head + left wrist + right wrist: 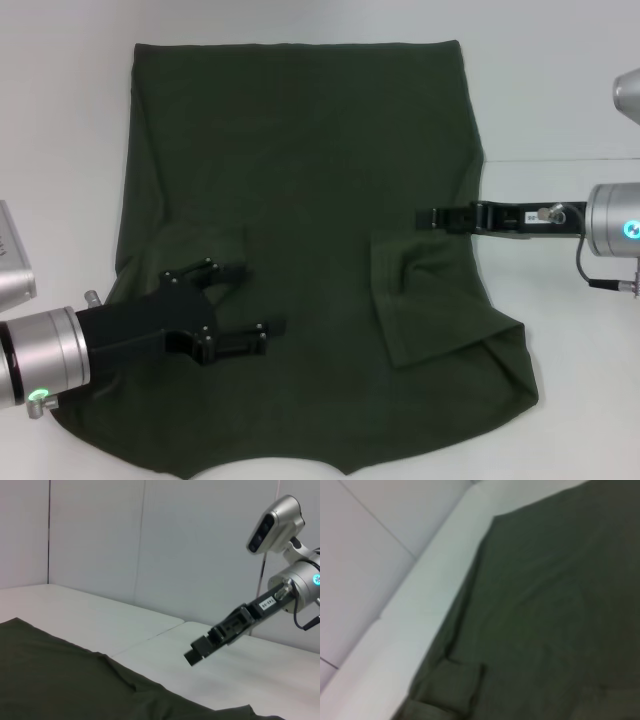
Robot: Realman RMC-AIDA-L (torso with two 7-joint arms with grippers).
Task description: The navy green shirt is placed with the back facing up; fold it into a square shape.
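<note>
White worktop (pixel 560 100), pale wall panels behind. navy green shirt (pixel 300 180) lies flat across the middle, plain side up, long axis running near-to-far, hem at the far end. Both sleeves already turned in over the body; right sleeve flap (pixel 440 300) sits loose and a bit skewed.

left gripper (pixel 235 310) hovers over the near-left part of the shirt, fingers spread, holding nothing. right gripper (pixel 430 217) reaches in from the right at the shirt's right edge, mid-length; cannot tell whether its fingers are parted or closed.

Judgement: next fold is lengthwise or near-to-far, so each arm needs cloth on its own side. Left arm is closer to the near edge; right sits just at the side edge.
</note>
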